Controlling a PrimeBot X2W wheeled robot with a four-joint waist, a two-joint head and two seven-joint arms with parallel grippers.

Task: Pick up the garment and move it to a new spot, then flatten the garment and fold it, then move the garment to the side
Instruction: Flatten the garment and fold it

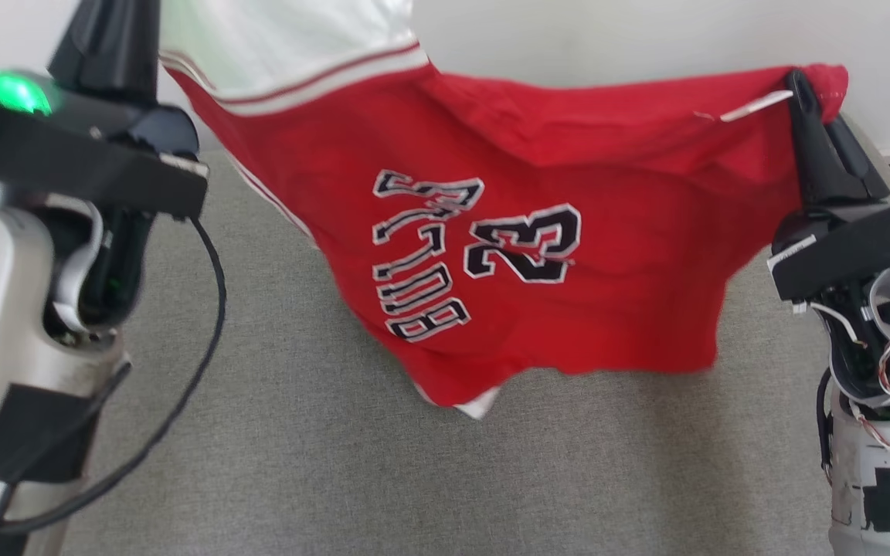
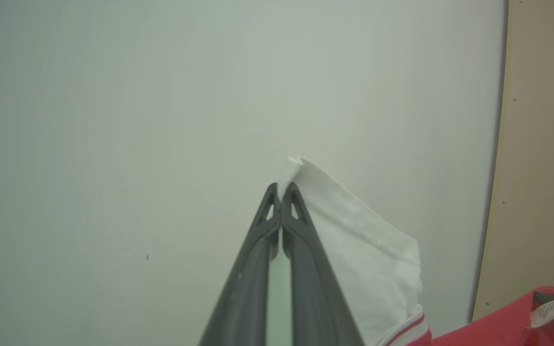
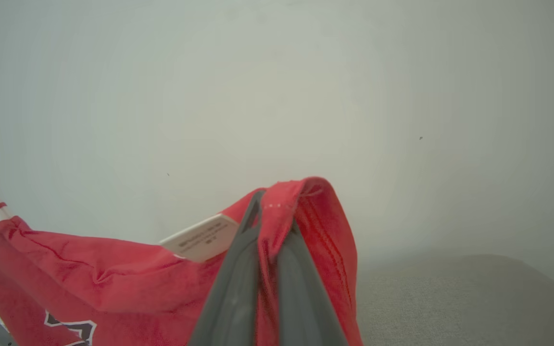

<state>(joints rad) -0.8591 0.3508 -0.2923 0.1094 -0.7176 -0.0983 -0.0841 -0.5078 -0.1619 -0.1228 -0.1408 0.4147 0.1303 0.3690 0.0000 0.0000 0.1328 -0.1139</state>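
Red cloth takes up the middle of my head view: the jersey hangs spread between both arms, above the grey cloth surface. Its top edge runs from about eleven o'clock to two o'clock, against the white wall. Its low corner droops toward six o'clock, and I cannot tell whether that corner touches the surface.

My left gripper sits at ten o'clock in the head view. In its own wrist view, the left gripper has its two fingers pressed together on the white part of the jersey. A small fold of white cloth pokes out past the tips toward twelve o'clock.

My right gripper is at two o'clock, clamped on the red corner. Its wrist view shows the fingers closed with the red hem pinched between them and folded over the tips. A white label sticks out just beside them at nine o'clock.

Black lettering and a number, both edged in white, lie near the centre of the cloth. A black cable loops down from the left arm at eight o'clock. A tan panel stands at three o'clock in the left wrist view.
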